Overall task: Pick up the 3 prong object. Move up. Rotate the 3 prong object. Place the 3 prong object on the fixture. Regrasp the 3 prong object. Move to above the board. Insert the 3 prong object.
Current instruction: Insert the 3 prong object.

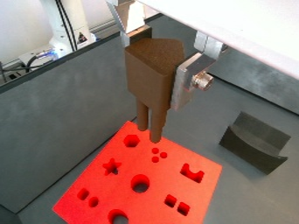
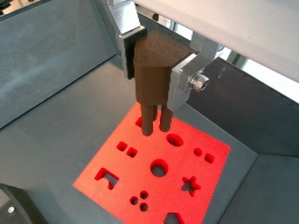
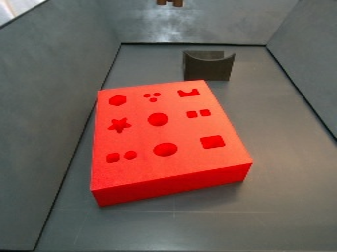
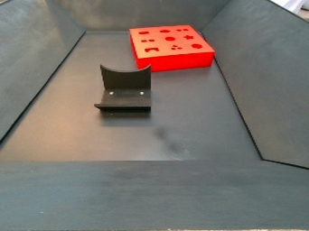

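We've got the small dark brown blocky 3 prong object pinched in the jaws of the gripper, prongs down, hanging high over the flat bright red board, and it looks rigid and light, so gripping its flat sides seems right.

Both wrist views look steeply down past the gripper onto the board from close above. One side view looks down on the board from near; another faces it from far, across the fixture.
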